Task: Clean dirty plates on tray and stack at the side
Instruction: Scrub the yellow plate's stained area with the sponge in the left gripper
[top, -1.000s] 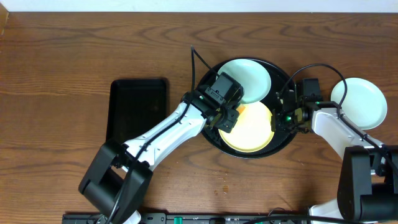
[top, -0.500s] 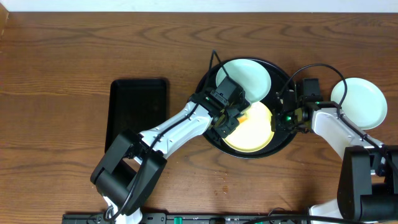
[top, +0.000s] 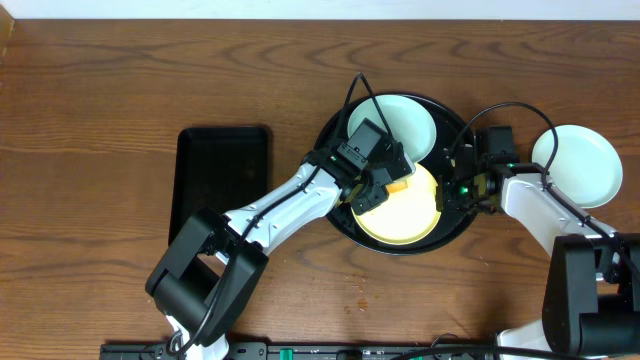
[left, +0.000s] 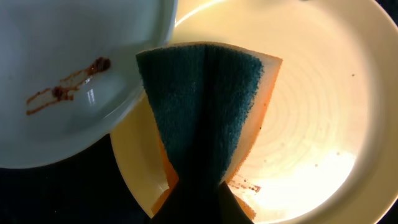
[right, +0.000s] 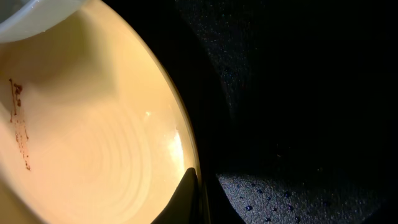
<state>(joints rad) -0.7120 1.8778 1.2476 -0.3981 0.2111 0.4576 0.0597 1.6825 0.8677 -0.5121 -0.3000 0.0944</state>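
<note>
The round black tray (top: 455, 228) holds a pale yellow plate (top: 405, 218) and a pale blue-white plate (top: 405, 122) behind it. My left gripper (top: 385, 187) is shut on an orange sponge with a dark green scrub face (left: 205, 99) and presses it on the yellow plate (left: 311, 93), which has brown specks (left: 245, 185). The blue-white plate (left: 74, 56) overlaps the yellow one and carries a brown smear (left: 65, 90). My right gripper (top: 450, 192) is shut on the yellow plate's right rim (right: 186, 155). A third pale plate (top: 577, 165) lies on the table to the right.
A smaller rectangular black tray (top: 222, 180) lies on the wooden table to the left of the round tray. The round tray's wet black floor (right: 311, 186) shows in the right wrist view.
My left gripper has moved the sponge to the right across the yellow plate. The right gripper and the plates have stayed in place.
</note>
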